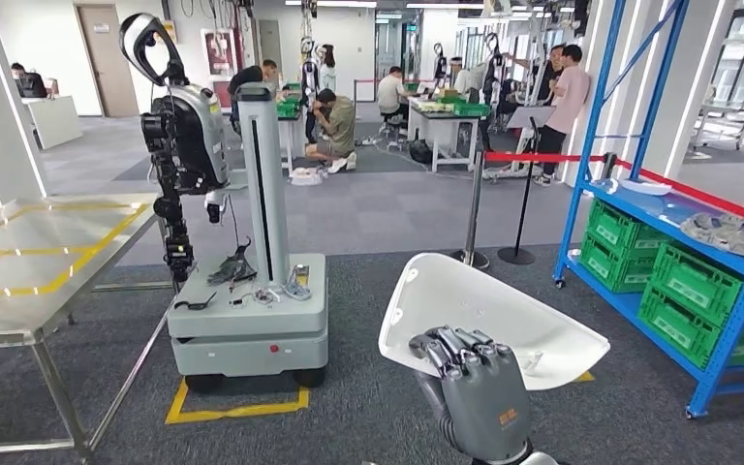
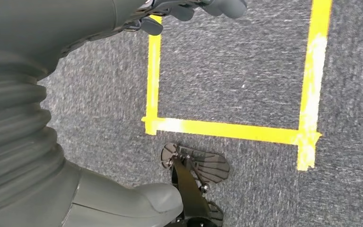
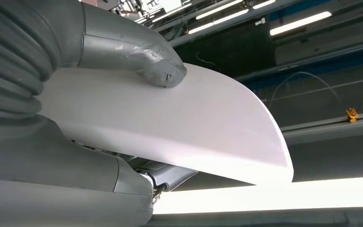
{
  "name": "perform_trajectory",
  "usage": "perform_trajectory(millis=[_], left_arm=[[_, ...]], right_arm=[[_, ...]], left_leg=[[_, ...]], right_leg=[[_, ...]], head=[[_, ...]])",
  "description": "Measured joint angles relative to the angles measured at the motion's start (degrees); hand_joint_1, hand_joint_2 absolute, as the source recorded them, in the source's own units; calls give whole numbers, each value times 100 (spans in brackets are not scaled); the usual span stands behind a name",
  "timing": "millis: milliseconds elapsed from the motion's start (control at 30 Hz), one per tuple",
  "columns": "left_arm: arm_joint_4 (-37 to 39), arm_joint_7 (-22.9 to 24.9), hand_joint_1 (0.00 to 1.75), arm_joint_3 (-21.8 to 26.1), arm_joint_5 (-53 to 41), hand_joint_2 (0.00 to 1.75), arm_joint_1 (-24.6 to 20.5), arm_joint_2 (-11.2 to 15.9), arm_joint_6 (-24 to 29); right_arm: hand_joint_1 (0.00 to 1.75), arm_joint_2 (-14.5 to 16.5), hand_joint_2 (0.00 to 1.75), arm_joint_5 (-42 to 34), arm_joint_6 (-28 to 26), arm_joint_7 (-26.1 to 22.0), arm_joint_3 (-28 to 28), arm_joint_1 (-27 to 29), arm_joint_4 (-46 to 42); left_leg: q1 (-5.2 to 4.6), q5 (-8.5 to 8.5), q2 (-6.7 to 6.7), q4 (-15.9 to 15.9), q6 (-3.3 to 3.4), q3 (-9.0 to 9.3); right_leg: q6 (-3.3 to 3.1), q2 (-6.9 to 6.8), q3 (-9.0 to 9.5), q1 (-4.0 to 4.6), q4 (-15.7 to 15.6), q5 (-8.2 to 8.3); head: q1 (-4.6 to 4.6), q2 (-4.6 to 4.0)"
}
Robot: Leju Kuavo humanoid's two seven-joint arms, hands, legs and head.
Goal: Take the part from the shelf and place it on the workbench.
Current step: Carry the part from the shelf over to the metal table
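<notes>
1. Part (image 1: 489, 315), a white curved shell, sits in my right hand (image 1: 473, 383), raised in front of me over the grey carpet (image 1: 368, 407).
2. My right hand grips it along its near edge: in the head view my dark fingers (image 1: 455, 347) curl over the rim, and in the right wrist view my thumb (image 3: 158, 66) presses on one broad face of the part (image 3: 179, 127) while the rest of the hand lies against the other face.
3. My left hand (image 2: 189, 9) hangs low over the carpet with its fingers held open and nothing in them; yellow tape (image 2: 227, 130) marks a box on the floor beside it.
4. Just ahead on my left stands another robot (image 1: 189, 136) on a grey wheeled base (image 1: 247, 320) with a tall column, parked over a yellow floor mark.
5. Further left is the workbench (image 1: 29, 262), a metal-topped table with yellow lines on it, well apart from the part.
6. On my right is the blue shelf (image 1: 683, 208), holding green crates (image 1: 688, 281) on its lower level and pale pieces on the upper one.
7. A red barrier strap (image 1: 542, 157) on silver posts runs beside the shelf.
8. Beyond it, several people (image 1: 334, 126) work at benches at the back of the room.
</notes>
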Motion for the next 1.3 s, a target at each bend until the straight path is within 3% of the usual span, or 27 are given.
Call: perform_trajectory(millis=[67,133,233,300,333,367,433,500,567,600,667,700,767,800,833,900,967,1033,1100,1167,1200,1233,1300], left_arm=[[1,1,0,1,1,175,15,-2,0],[1,1,0,2,1,175,24,3,0],[1,-2,0,2,2,175,8,7,0],[1,-5,0,2,3,175,10,7,0],[1,-6,0,2,5,175,15,10,0],[1,-7,0,3,8,175,19,14,0],[-1,-8,0,4,11,175,17,23,0],[-2,-10,0,4,13,175,8,25,0],[-2,-13,0,4,13,175,8,25,0],[-2,-14,0,4,13,175,12,25,0],[-3,-15,0,5,13,175,8,28,1],[-3,-15,0,5,13,175,0,31,1],[-3,-15,0,6,13,175,-15,30,1],[-3,-15,0,7,14,175,-13,27,1],[-2,-15,0,8,15,175,-8,23,2],[-2,-15,0,11,20,175,0,17,2],[-3,-13,0,14,27,175,-7,16,1],[-3,-10,0,18,30,175,-4,16,0],[-3,-10,0,23,32,175,17,16,1],[-2,-11,0,27,32,175,21,15,2],[-2,-12,0,28,32,175,12,15,1],[-2,-13,0,28,32,175,3,13,1],[-2,-11,0,28,32,175,1,13,1]], right_arm=[[175,3,175,-1,4,0,1,-15,-1],[175,10,175,-3,2,-1,2,-30,-1],[175,12,175,-7,0,-1,4,-42,-1],[175,11,175,-8,3,-3,7,-34,-1],[175,11,175,-8,3,-3,9,-29,-1],[175,11,175,-8,2,-3,9,-25,-1],[175,11,175,-8,-1,-3,9,-23,-1],[175,8,175,-9,-2,-4,10,-22,-1],[175,5,175,-9,-2,-3,11,-25,-2],[175,4,175,-9,-3,-3,11,-27,-4],[175,2,175,-9,-7,-2,11,-38,-8],[175,-3,175,-9,-7,-3,11,-37,-9],[175,-13,175,-10,-5,-4,13,-18,-8],[175,-18,175,-10,-2,-4,13,-4,-8],[175,-20,175,-10,2,-4,14,5,-8],[175,-20,175,-12,12,-4,14,5,-9],[175,-19,175,-20,20,-4,17,-2,-9],[175,-19,175,-26,29,-4,27,-7,-8],[175,-8,175,-27,35,-4,38,-17,-10],[175,8,175,-28,33,-4,45,-30,-16],[175,13,175,-30,33,-4,46,-34,-18],[175,14,175,-32,34,-4,48,-34,-19],[175,13,175,-34,37,-4,62,-30,-19]], left_leg=[[5,2,-69,-30,-86,-17],[-12,-65,73,77,-135,-72],[-30,-490,448,995,-174,-534],[-23,-619,508,1526,-205,-833],[-22,-526,528,1503,-213,-840],[-21,-337,568,1250,-213,-727],[-45,44,777,454,-179,-333],[-71,157,910,13,-103,-108],[-80,121,821,-19,-24,-93],[-73,114,764,-32,7,-78],[-40,105,653,-63,68,-30],[-27,96,602,-69,90,-13],[-19,68,483,-65,115,4],[-17,53,412,-59,114,15],[-12,35,338,-51,104,31],[8,-16,193,-24,60,80],[22,-70,68,11,-14,97],[33,-87,-38,10,-102,78],[50,-87,-108,-22,-185,63],[37,-189,96,154,-239,-19],[27,-317,260,421,-253,-144],[17,-475,416,797,-263,-343],[15,-689,522,1497,-270,-753]], right_leg=[[-31,-71,27,5,-33,-6],[-99,-164,95,-21,-95,7],[-188,-333,175,-25,-135,-18],[-199,-446,208,-17,-133,-57],[-193,-499,231,-17,-130,-80],[-181,-550,262,-17,-125,-109],[-140,-651,331,2,-104,-187],[-86,-737,377,38,-84,-257],[-25,-825,421,50,-92,-303],[11,-803,440,37,-79,-333],[80,-581,342,1,188,-489],[106,-435,180,-19,499,-623],[141,-319,-286,-41,1276,-883],[152,-313,-477,-50,1522,-896],[156,-310,-573,-59,1564,-795],[157,-251,-433,-84,998,-310],[154,-52,-158,-106,300,6],[120,63,-50,-92,69,3],[44,-12,-15,-85,37,-6],[-47,-120,57,-99,-5,-23],[-90,-184,96,-95,-22,-40],[-129,-249,127,-78,-26,-69],[-177,-373,178,-42,-23,-124]], head=[[5,0],[2,0],[-5,0],[-6,0],[-7,0],[-7,0],[-7,0],[-1,0],[6,0],[6,0],[9,1],[11,1],[14,1],[14,1],[15,1],[14,0],[12,0],[6,1],[4,1],[-2,1],[-7,1],[-10,1],[-10,0]])
